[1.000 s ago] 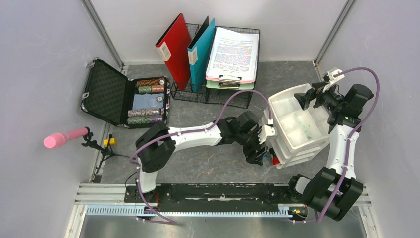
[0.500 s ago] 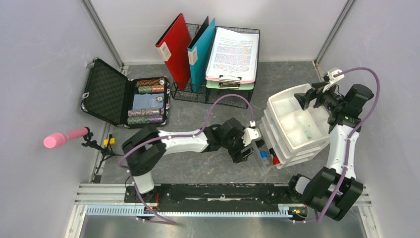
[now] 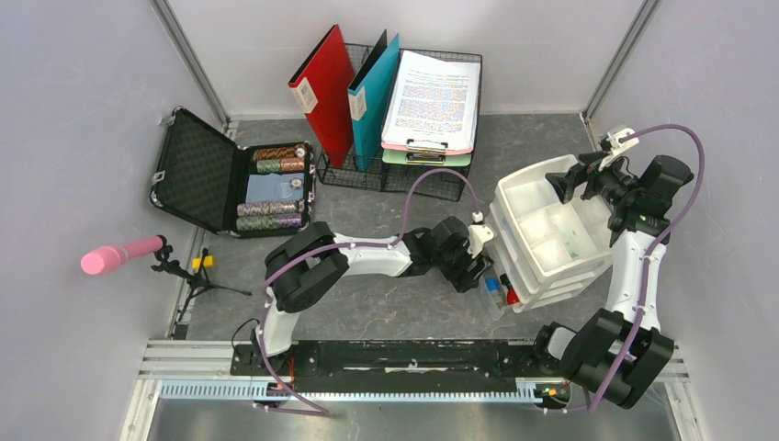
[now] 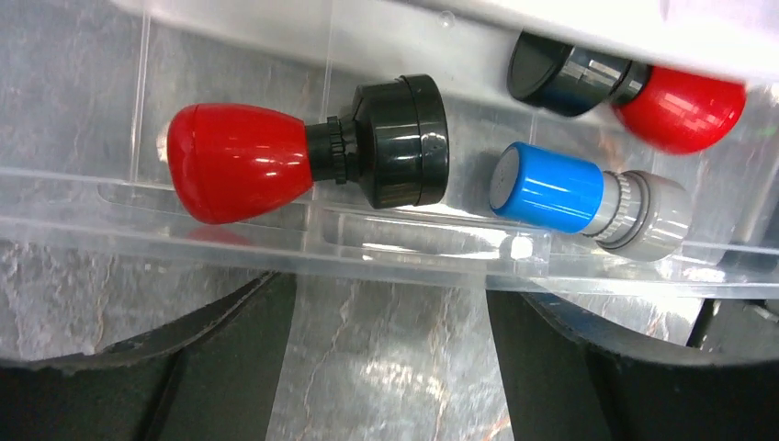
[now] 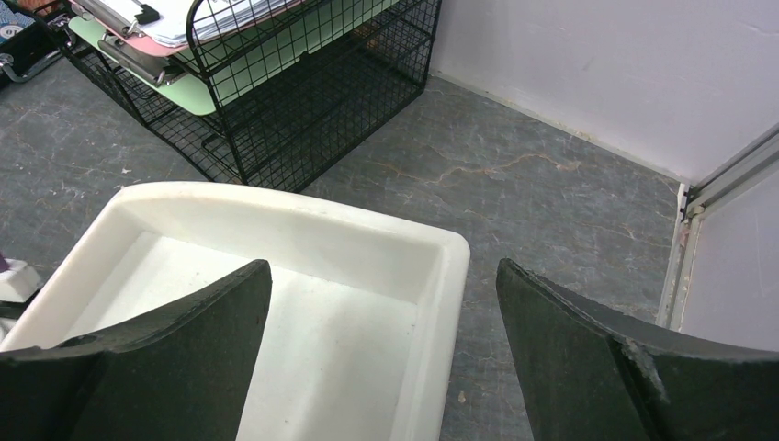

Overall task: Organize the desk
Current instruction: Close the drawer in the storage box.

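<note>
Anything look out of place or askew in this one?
Yes. The white drawer unit sits at an angle on the desk, its clear bottom drawer pulled out, with stamps lying loose on their sides.

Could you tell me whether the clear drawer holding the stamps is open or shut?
Open: the drawer sticks out from the white organizer, leaving its stamps visible from above.

No legible text or labels
</note>
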